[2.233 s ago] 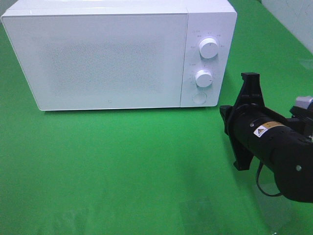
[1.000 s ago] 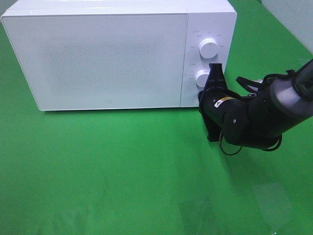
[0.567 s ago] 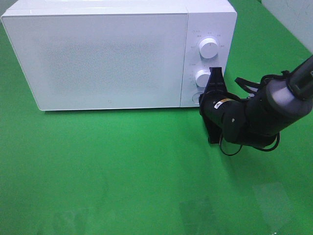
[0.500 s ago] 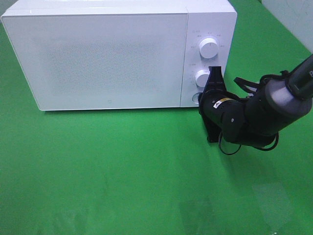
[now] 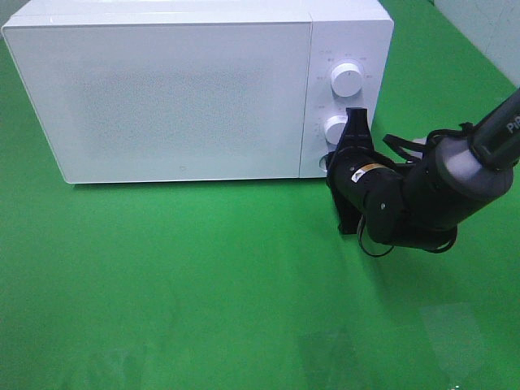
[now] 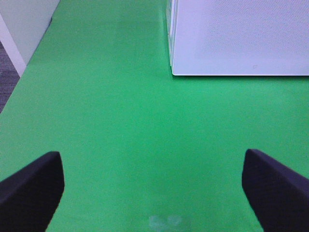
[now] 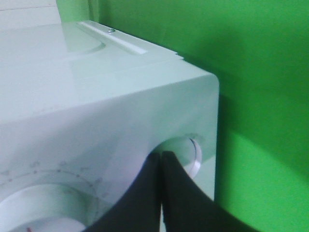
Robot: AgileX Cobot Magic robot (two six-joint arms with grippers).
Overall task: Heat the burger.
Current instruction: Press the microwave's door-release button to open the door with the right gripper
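Green tabletop holds a white microwave, where the right gripper, pinched together on nothing, may slip off the round button; the left gripper is spread wide.

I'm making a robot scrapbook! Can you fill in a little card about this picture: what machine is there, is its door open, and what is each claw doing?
machine: white microwave on green cloth
door: closed
dials: upper knob, lower knob
right gripper: shut, tips at the round button below the knobs
left gripper: open, over bare cloth, holding nothing
burger: not in view
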